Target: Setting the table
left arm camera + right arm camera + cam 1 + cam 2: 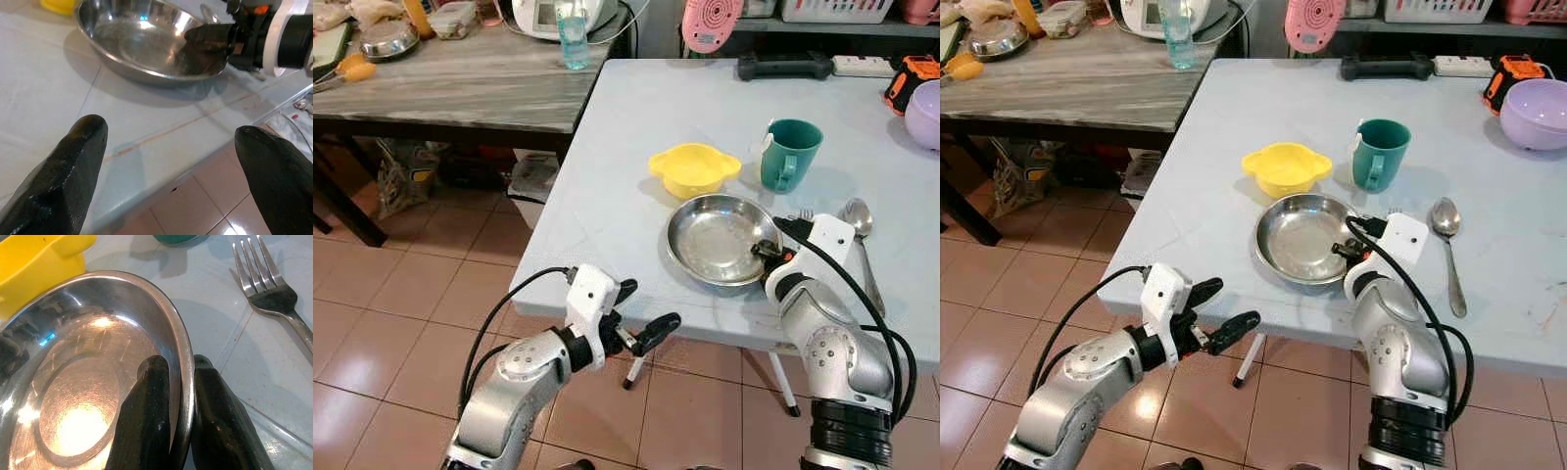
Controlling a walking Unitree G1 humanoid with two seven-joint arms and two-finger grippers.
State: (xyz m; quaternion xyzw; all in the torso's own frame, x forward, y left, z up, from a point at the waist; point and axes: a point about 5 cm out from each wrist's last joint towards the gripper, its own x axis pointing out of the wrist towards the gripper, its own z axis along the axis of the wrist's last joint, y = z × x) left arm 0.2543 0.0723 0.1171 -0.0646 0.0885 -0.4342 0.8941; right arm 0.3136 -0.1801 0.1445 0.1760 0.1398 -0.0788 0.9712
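Your right hand (178, 396) pinches the steel plate's (710, 240) rim on the bench (607, 196); your left hand (641, 313) hangs spread just off the bench's edge.

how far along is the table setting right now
Partly done. Already on the white table: the yellow bowl, green mug, spoon and fork. In hand: the right end effector pinches the rim of the steel plate, one finger inside, one outside. The left end effector is open at the near table edge. Left: likely releasing the plate and tidying the cutlery beside it.
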